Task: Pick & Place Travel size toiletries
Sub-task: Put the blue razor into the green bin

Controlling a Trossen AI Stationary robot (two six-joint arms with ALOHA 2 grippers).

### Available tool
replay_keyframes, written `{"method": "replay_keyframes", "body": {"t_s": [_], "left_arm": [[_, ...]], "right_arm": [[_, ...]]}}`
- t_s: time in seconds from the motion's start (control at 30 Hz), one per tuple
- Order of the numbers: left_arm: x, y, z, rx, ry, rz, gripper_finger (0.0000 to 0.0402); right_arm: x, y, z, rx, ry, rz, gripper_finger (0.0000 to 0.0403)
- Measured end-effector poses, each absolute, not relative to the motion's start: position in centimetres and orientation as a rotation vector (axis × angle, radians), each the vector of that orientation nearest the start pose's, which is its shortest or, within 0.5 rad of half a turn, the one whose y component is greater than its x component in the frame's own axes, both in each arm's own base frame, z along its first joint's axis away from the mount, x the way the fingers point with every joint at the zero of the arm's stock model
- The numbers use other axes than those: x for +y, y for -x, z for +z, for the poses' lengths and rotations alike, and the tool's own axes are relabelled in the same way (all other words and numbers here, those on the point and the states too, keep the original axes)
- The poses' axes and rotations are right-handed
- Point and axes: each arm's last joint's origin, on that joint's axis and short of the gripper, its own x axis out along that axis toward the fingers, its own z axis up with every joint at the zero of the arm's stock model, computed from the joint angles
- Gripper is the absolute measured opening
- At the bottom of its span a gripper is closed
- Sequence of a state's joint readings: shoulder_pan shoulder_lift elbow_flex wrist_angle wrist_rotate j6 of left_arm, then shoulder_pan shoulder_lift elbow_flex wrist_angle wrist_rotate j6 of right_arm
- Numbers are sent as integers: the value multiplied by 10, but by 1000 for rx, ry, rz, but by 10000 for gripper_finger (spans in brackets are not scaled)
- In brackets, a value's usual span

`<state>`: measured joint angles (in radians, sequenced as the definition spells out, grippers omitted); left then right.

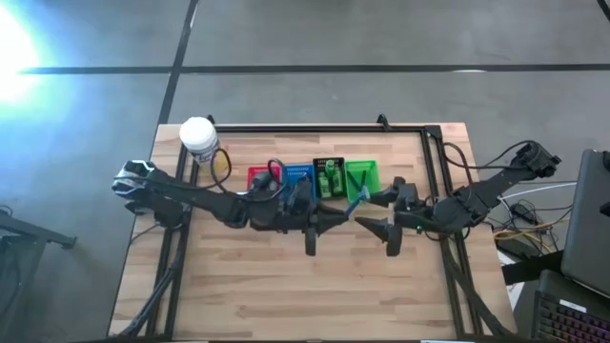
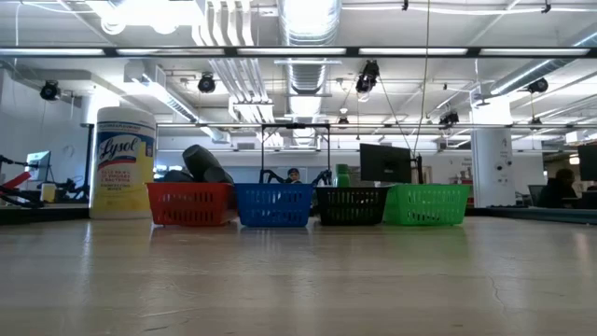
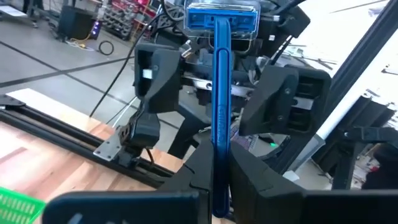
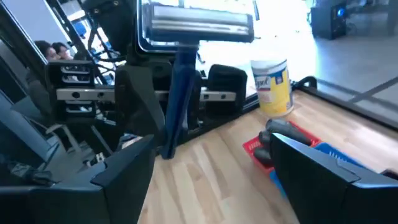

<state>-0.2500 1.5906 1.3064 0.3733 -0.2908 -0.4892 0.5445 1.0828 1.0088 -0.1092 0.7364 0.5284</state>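
A blue razor (image 3: 217, 106) with a clear-capped head (image 3: 222, 18) hangs in the air over the table's middle (image 1: 357, 201), in front of the green tray (image 1: 362, 177). My left gripper (image 1: 339, 218) is shut on the razor and points toward the table's right. Facing it, my right gripper (image 1: 379, 214) is open. Its fingers (image 4: 124, 174) stand on either side of the razor (image 4: 179, 106) without touching it. Green little bottles (image 1: 331, 179) stand in the black tray (image 1: 329, 164). Neither gripper shows in the low view. My left gripper pinches the lower end of the razor's handle (image 3: 217, 186) between its two fingers, coming level from the table's left. The handle runs on past the fingertips toward my right gripper, head outermost. The razor is clear of the table and the trays.
Red (image 2: 189, 203), blue (image 2: 273, 203), black (image 2: 353, 205) and green (image 2: 426, 203) trays stand in a row at the table's far side. A white-capped yellow jar (image 1: 198, 138) stands at the far left corner. Bare wood lies toward the near edge (image 1: 305, 295).
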Motion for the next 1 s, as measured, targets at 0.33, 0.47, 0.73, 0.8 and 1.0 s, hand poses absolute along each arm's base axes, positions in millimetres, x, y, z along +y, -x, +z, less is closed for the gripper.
{"method": "replay_keyframes", "body": {"t_s": [0.33,0.47,0.73,0.8,1.0], "left_arm": [[-78,-364,364,-93,503,12,27],[-79,-364,365,-97,493,-4,29],[-79,-364,364,-93,476,-3,28],[-79,-364,363,-84,464,0,28],[-79,-366,360,-64,448,5,28]], "right_arm": [[103,-212,371,31,-316,-182,323],[100,-216,370,37,-280,-202,326],[95,-226,366,55,-269,-143,311],[95,-226,366,52,-285,-140,302],[93,-227,369,30,-319,-121,266]]}}
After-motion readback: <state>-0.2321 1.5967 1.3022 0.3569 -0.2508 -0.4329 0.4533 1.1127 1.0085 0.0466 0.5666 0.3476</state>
